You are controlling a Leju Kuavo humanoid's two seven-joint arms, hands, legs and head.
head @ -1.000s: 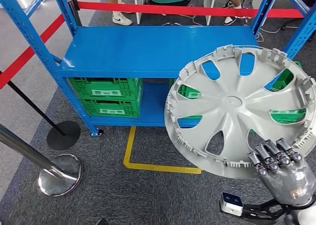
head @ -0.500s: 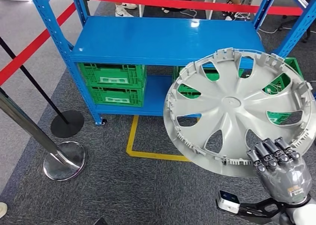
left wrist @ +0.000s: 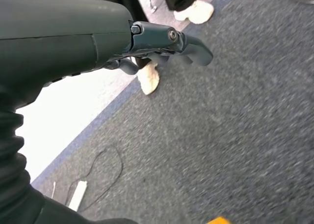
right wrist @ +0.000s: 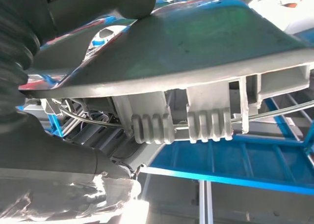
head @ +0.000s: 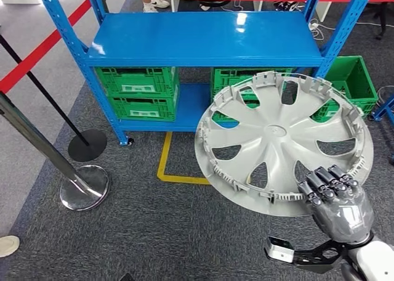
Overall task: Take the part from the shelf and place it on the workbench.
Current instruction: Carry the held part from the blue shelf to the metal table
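- There is one big grey wheel cover (head: 283, 142), in the lower right of the head view, held up in the air in front of the blue shelf (head: 204, 37).
- The right hand (head: 337, 201) grips the wheel cover by its near edge, fingers (head: 325, 183) curled over the rim.
- The left hand (left wrist: 163, 42) hangs over the floor with nothing in it, its fingers slightly bent and close together.
- Green crates show: on the bottom board of the shelf, two stacked on the left (head: 137, 91) and more on the right (head: 232, 81) partly hidden by the cover, and one on the floor (head: 353, 77) at the right.
- Two posts: a shiny one (head: 86, 187) and a black one (head: 87, 145), at the left.
- Since a second ago the whole picture has slid, so more floor shows and the shelf sits higher up; the hand keeps its hold.
- The floor is dark grey carpet (head: 139, 232) with a yellow line (head: 178, 173). Red ropes (head: 42, 50) run across the back and left.
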